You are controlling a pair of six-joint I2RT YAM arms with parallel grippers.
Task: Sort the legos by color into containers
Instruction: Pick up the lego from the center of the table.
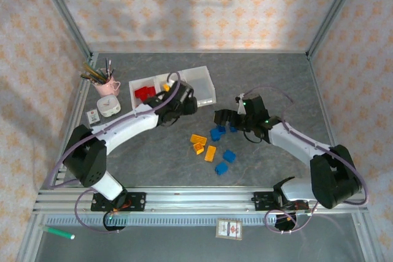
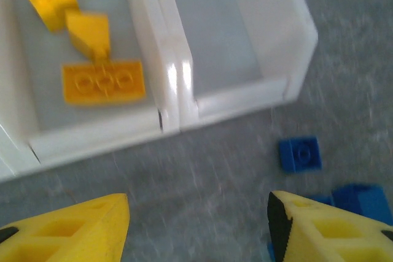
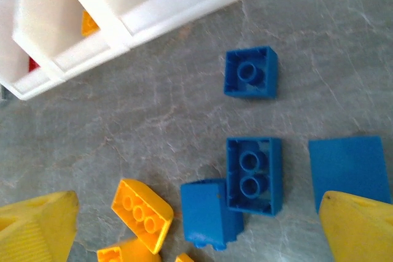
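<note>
The three joined white containers (image 1: pixel 206 85) stand at the back middle of the table. Red legos (image 1: pixel 144 92) lie in the left bin and yellow ones (image 2: pixel 104 81) in the middle bin (image 2: pixel 175 59). My left gripper (image 2: pixel 198 225) hovers open over the table just in front of the bins, nothing between its fingers; a small blue brick (image 2: pixel 299 153) lies to its right. My right gripper (image 3: pixel 196 231) is open above loose blue legos (image 3: pixel 253 176) and a yellow-orange brick (image 3: pixel 141 213). More yellow-orange (image 1: pixel 198 140) and blue (image 1: pixel 229 156) legos are scattered mid-table.
A pink cup of pens (image 1: pixel 107 84), a small white clock (image 1: pixel 108 107) and a little box (image 1: pixel 93 115) stand at the left. Patterned walls close in the table on three sides. A green marker (image 1: pixel 58 232) and a card (image 1: pixel 228 229) lie below the rail.
</note>
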